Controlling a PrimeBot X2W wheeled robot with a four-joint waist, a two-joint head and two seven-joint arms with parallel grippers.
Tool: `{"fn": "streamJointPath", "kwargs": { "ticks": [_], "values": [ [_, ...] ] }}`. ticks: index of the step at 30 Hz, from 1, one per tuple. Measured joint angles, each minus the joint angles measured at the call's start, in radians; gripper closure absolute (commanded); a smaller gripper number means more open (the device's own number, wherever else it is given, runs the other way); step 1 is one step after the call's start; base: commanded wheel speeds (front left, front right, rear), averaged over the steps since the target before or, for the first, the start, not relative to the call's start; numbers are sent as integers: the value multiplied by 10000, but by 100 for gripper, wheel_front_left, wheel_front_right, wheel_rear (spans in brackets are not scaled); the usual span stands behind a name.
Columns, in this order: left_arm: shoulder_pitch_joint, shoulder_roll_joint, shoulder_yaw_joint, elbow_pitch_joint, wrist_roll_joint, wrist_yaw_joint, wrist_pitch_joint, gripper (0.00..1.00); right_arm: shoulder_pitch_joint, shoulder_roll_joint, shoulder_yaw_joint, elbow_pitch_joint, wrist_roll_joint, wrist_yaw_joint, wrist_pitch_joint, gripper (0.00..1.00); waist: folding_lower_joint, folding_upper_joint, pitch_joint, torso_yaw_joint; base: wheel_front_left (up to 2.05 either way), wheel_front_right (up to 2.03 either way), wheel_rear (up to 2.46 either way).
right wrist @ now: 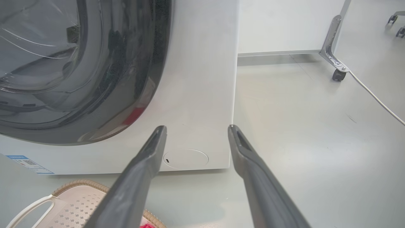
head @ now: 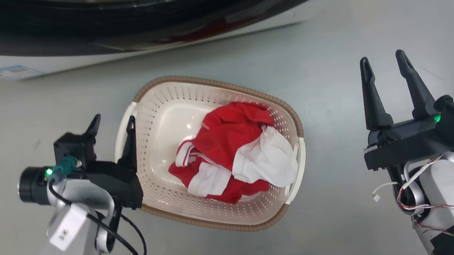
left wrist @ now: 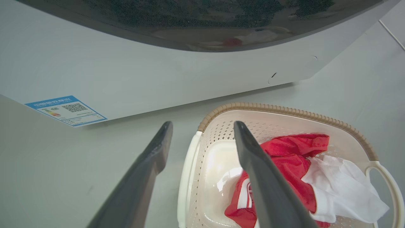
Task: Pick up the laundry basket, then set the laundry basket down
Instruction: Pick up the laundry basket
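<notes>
The laundry basket (head: 158, 109), cream perforated plastic with a brown woven rim, sits on the grey floor holding red and white clothes (head: 233, 152). My left gripper (head: 112, 121) is open and straddles the basket's left white loop handle (head: 121, 131), one finger outside and one over the inside. In the left wrist view the left gripper (left wrist: 202, 125) frames that handle (left wrist: 186, 177) between its fingers, with the basket (left wrist: 284, 110) beyond. My right gripper (head: 383, 60) hangs open well to the right of the basket, with nothing between its fingers. In the right wrist view the right gripper (right wrist: 196, 128) points at the washer, the basket (right wrist: 76, 202) at the lower left.
A white front-loading washer (head: 161, 46) with a dark round door (right wrist: 63, 63) stands just beyond the basket. A blue label (left wrist: 66, 110) is stuck on its lower front. A wheeled metal leg (right wrist: 335, 60) and a white cable (right wrist: 376, 98) lie on the floor to the right.
</notes>
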Motion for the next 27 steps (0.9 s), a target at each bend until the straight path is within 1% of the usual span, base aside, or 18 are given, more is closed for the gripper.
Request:
{"fn": "streamJointPath", "kwargs": {
  "ticks": [4, 8, 11, 14, 16, 22, 27],
  "values": [
    [-471, 96, 6, 476, 2, -121, 217, 0, -293, 88, -12, 27, -56, 84, 0, 0, 1, 0, 565, -113, 0, 0, 0],
    [-796, 100, -2, 968, -13, -251, 391, 0, -406, 136, -59, 119, -67, 84, 0, 0, 0, 0, 1033, -231, 0, 0, 0],
    [-1021, 115, 31, 1315, -17, -267, 491, 0, -529, 234, -58, 174, -69, 88, 0, 0, 0, 0, 1302, -322, 0, 0, 0],
    [-1246, 127, 117, 1653, -125, -334, 529, 0, -620, 263, -90, 198, -79, 104, 0, 0, 0, 0, 1504, -411, 0, 0, 0],
    [-1391, 153, 192, 1856, -274, -343, 593, 0, -651, 295, -102, 219, -81, 176, 0, 0, -1, 0, 1612, -468, 0, 0, 0],
    [-1802, 272, 380, 2541, -366, -347, 681, 0, -727, 405, -134, 263, -109, 180, 0, 0, -1, -1, 1876, -617, 0, 0, 0],
    [-2048, 330, 385, 3089, -445, -522, 779, 0, -739, 468, -148, 337, -140, 263, 0, 0, -2, -1, 2045, -732, 0, 0, 0]
  ]
}}
